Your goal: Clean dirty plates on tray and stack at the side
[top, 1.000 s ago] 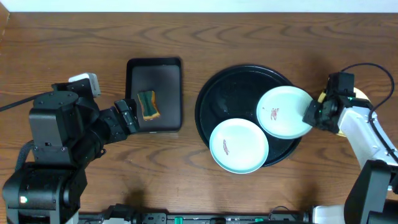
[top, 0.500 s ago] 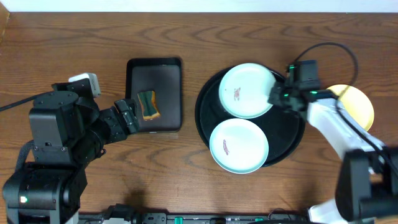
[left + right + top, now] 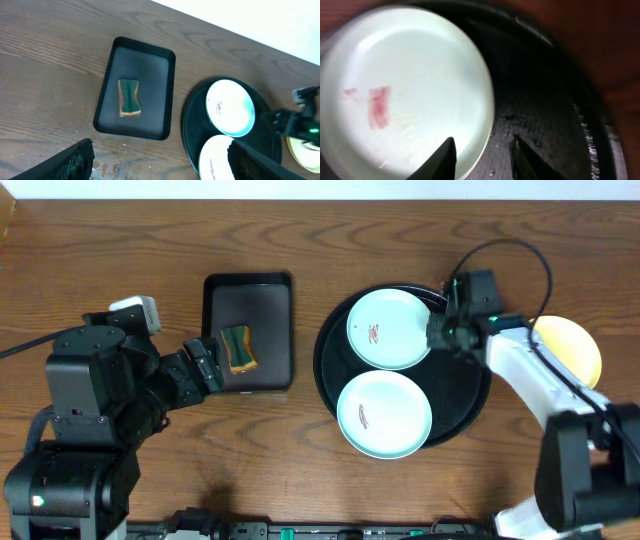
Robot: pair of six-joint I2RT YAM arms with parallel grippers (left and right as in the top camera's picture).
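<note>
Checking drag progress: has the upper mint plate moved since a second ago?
Yes. The upper mint plate has shifted left and toward the far side, from overhanging the round tray's right rim to lying inside it.

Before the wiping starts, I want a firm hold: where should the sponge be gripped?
Pinch the sponge across its narrow waist, coming straight down. It lies flat in the small tray, whose raised walls hinder a sideways approach.
</note>
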